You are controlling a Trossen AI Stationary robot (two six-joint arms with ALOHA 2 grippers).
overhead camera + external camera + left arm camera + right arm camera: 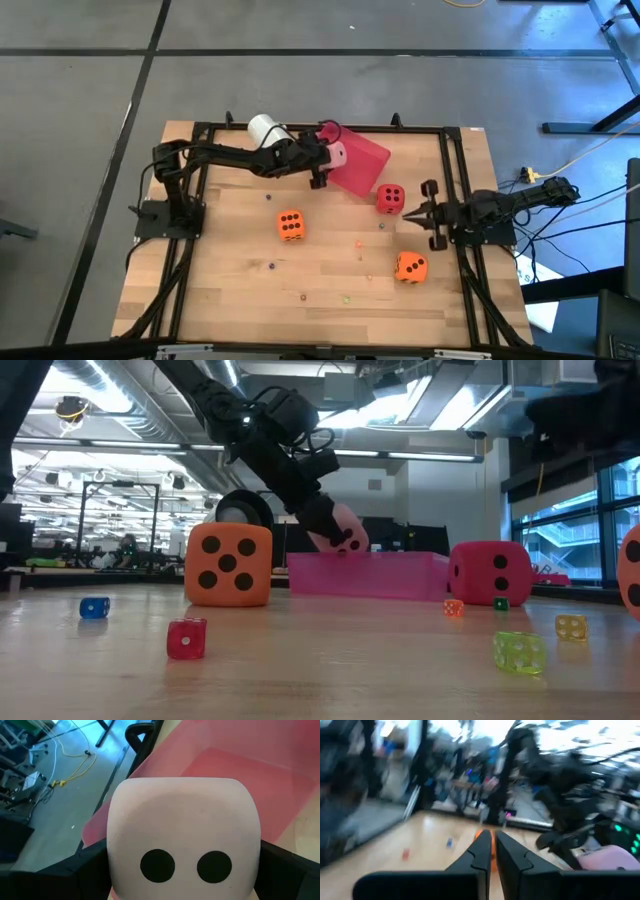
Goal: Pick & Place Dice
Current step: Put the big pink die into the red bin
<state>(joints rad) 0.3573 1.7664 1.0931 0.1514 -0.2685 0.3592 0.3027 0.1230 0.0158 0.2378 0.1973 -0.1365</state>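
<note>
While clamped in left claw [328, 155], pink die [184, 837] over tray [362, 165]

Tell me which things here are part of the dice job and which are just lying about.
Job: pink die held by the left gripper over the tray; red die; two orange dice.
Lying about: white cup; small coloured dice.

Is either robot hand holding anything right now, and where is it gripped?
The left hand holds the pink die by two opposite sides. The right hand is shut, empty.
</note>
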